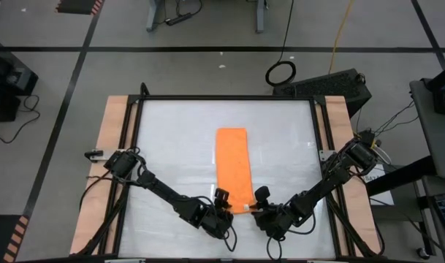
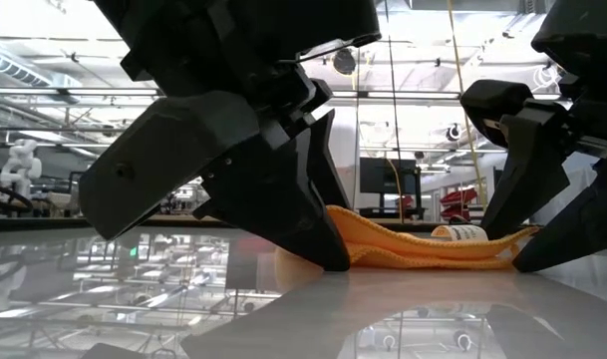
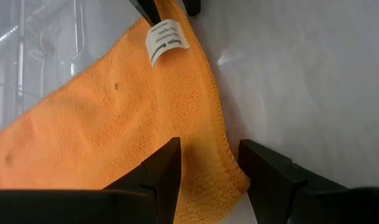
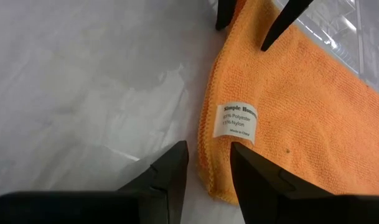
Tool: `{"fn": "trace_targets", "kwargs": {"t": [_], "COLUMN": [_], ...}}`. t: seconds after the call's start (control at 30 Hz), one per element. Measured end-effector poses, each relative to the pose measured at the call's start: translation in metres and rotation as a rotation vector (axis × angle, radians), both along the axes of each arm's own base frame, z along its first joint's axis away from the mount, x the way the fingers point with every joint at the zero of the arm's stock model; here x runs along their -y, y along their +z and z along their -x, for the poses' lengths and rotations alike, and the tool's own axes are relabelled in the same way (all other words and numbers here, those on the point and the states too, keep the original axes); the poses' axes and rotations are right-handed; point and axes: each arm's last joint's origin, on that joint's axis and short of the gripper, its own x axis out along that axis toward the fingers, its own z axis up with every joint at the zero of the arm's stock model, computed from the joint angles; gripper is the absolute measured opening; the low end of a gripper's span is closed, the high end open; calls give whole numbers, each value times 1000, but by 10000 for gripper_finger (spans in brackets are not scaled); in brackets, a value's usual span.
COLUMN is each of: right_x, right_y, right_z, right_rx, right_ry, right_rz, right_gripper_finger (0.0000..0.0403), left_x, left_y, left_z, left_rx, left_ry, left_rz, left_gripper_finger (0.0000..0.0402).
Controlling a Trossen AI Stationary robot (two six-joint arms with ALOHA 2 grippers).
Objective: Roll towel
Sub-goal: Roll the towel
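Table [image 1: 171,146]: a pale, glossy top in a dark frame with wooden side strips. It carries only one loose thing.

Towel [image 1: 234,166]: a bright orange cloth, folded into a long narrow strip. It lies flat near the middle of the table and runs from near the far side to past the middle, where both arms meet it. The near end sits slightly rumpled in the low view. A white care label [image 4: 237,122] shows at the near corner on the right arm's side.

Left gripper [image 3: 209,167]: low at the strip's near corner on its own side. Its fingers stand apart and straddle the hem, one over cloth and one over bare table. You have not pinched anything yet.

Right gripper [image 4: 208,163]: mirrors the left at the other near corner, just beside the label. Its fingers are also apart with the hem between them, and they look unclosed.

Handling, as a judgement: the cloth is light, soft and limp, with no stiffness to hold a shape. It will likely slide on the glossy top rather than roll if you push it. Take both near corners by the stitched hem, which gives the firmest bite. Grip the two sides evenly so that the first turn starts square. If one side leads, expect the roll to skew into a cone.
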Motion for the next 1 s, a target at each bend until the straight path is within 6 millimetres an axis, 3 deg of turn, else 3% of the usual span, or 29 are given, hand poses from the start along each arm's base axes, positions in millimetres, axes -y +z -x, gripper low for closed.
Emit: {"fn": "trace_targets", "kwargs": {"t": [0.83, 1.0], "right_x": [2, 4], "right_y": [0, 0], "right_z": [0, -2], "right_rx": [0, -2], "right_ry": [-40, -63], "right_rz": [-27, -37], "right_gripper_finger": [116, 115], "left_x": [-4, 0], "left_y": [1, 1], "left_z": [-3, -1], "left_rx": [12, 20], "left_ry": [28, 28], "left_rz": [9, 7], "left_gripper_finger": [164, 133]}}
